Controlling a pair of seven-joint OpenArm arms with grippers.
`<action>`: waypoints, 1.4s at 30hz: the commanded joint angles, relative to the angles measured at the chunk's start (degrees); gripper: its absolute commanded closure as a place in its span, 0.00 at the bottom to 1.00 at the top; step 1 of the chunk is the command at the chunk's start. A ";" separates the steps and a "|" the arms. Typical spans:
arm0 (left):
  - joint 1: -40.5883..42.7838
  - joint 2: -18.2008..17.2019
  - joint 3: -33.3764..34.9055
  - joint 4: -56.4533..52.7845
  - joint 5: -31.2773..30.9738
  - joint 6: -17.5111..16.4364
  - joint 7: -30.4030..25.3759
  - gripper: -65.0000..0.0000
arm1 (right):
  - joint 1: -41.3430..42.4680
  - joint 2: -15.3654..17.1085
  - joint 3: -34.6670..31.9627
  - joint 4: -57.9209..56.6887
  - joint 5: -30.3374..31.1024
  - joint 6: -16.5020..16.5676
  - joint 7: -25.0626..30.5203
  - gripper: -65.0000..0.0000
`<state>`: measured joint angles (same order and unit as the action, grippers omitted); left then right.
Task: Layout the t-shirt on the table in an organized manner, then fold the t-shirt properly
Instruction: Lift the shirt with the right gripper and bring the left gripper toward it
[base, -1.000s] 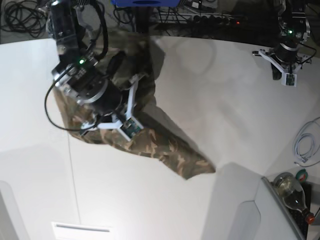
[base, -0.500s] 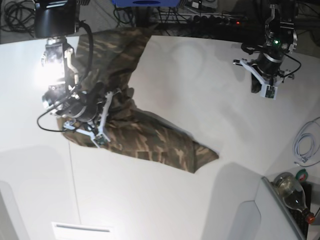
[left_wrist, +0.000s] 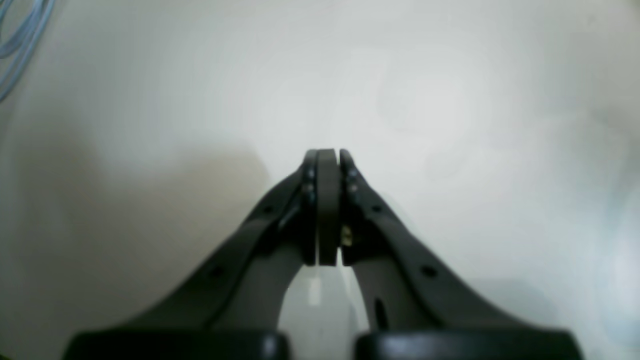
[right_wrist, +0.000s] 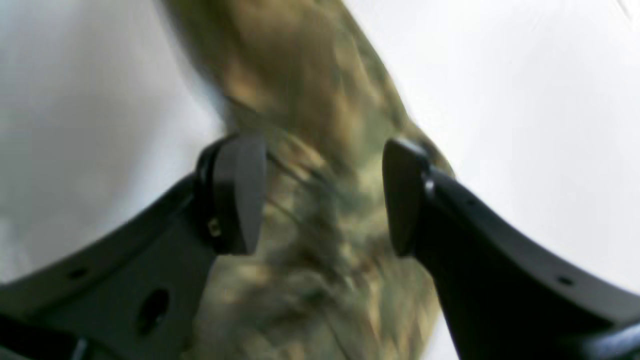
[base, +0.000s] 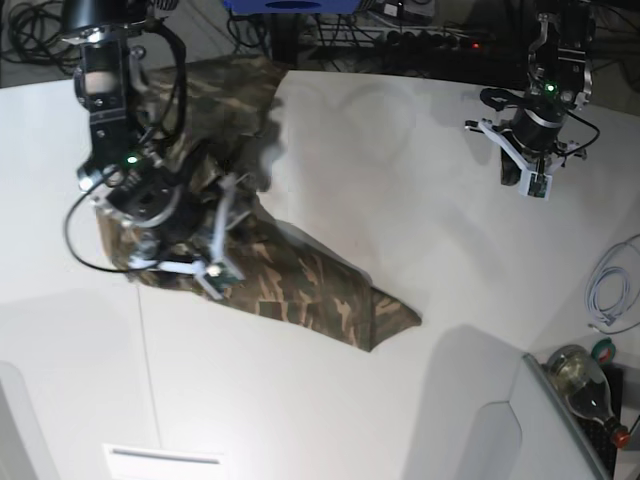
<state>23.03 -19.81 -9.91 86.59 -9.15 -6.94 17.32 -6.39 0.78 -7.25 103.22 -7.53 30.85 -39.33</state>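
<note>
One rumpled camouflage t-shirt (base: 300, 280) (soft) — smooth white table (base: 400, 200).

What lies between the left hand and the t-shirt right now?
Only bare white table, as the base view shows. The left hand hangs shut over the far right side, well apart from the t-shirt.

A robotics lab: a white bench (base: 400, 200), tangled black cables (base: 40, 40) upper left of the base view, a power strip (base: 430, 38) along the top.
</note>
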 joint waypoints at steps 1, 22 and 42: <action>0.58 -0.80 -2.00 0.75 -0.04 0.65 -1.28 1.00 | 1.25 -0.20 -2.56 0.12 -2.01 -2.50 0.87 0.45; 5.15 -0.98 -11.32 -0.56 0.05 0.65 -1.37 1.00 | 15.84 -5.22 -23.04 -33.72 -14.58 -24.65 12.03 0.97; 3.04 -2.03 -10.62 -2.41 0.05 0.65 -1.45 1.00 | 9.69 -7.76 -19.00 -9.90 1.42 -14.10 7.82 1.00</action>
<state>26.02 -21.02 -20.14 83.37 -8.99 -6.50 17.17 1.93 -6.50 -26.39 92.77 -6.68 17.19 -32.95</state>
